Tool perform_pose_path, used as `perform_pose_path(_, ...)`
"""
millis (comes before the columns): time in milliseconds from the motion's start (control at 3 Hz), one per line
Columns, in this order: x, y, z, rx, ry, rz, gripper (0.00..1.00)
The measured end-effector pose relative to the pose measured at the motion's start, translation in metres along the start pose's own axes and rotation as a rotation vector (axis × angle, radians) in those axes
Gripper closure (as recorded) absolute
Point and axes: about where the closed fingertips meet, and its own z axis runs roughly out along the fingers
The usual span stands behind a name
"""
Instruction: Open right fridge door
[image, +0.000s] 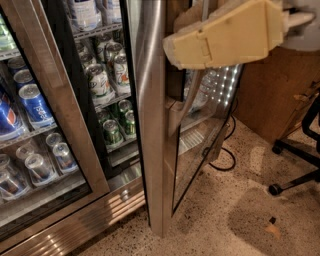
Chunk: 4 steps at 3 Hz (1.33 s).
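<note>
Two glass doors filled most of the view. The left door (72, 125) was closed over its blue and silver cans. The right fridge door (150, 125) stood well out from the cabinet and was seen almost edge-on. Its wide brushed-steel edge rose as a vertical band from the speckled floor (240, 215) to the top of the frame, and its pane slanted back and to the right behind that edge. The shelves of green cans (117, 127) were exposed in the gap between the two doors. The cream-coloured claw (220, 37) hung high on the right, in front of the top of the open pane. Most of the door therefore lay below it and to its left, with the door's long axis upright and crossing the claw's roughly level body. The claw was open, but whether it touched the door could not be told. A curved steel bar (187, 107), probably the handle, ran down just beneath it. By my judgement, any further opening would mean carrying that steel edge rightward, away from the cabinet. A chair base (295, 165) and a black cable (225, 160) lay on the floor on that side.
</note>
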Motion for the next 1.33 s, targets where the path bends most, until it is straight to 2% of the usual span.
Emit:
perform_pose_path(333, -0.002, 0.002, 0.0, -0.003, -0.003, -0.003, 0.0)
perform_pose_path(1000, -0.01, 0.036, -0.017, 0.056, 0.096, -0.008, 0.0)
perform_pose_path(1333, -0.01, 0.067, -0.034, 0.106, 0.17, 0.01, 0.0)
